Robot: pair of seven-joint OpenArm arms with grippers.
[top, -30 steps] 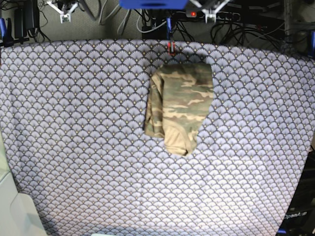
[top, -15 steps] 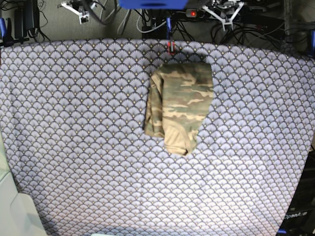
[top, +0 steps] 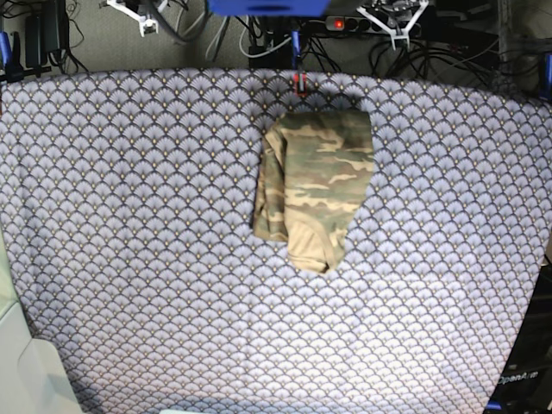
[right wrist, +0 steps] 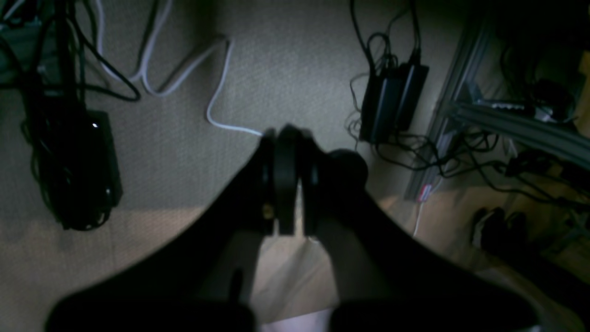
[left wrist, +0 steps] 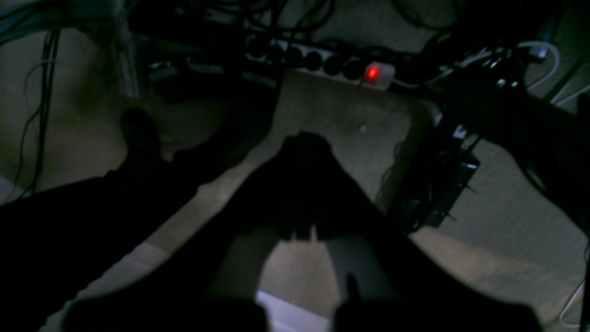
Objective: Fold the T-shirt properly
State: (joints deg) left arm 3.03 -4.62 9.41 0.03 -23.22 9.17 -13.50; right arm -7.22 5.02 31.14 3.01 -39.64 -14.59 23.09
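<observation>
Both grippers are drawn back past the far edge of the table and hold nothing. Left gripper point(left wrist: 302, 138) shows in its wrist view only as a dark silhouette with the fingers pressed together, pointing at carpeted floor below a power strip point(left wrist: 322, 62) with a lit red switch. Right gripper point(right wrist: 288, 133) is likewise closed, its fingers meeting above carpet strewn with a white cable point(right wrist: 184, 78) and black power bricks point(right wrist: 392, 101).

On the tablecloth point(top: 129, 259), purple-grey with a fan-scale print, the T-shirt point(top: 316, 185) lies folded into a compact bundle a little beyond the table's middle. It is camouflage in tan, olive and brown streaks. Its far edge is fairly straight, the left side shows stacked layers, and the near end tapers to a rounded, plain tan corner, so the outline is uneven.

Both wrist views are dim and blurred, and neither shows the shirt. In the base view only the white tips of the grippers reach into the top edge. Faint lettering at the lower right corner appears to read "OpenArm" point(top: 522, 378).
</observation>
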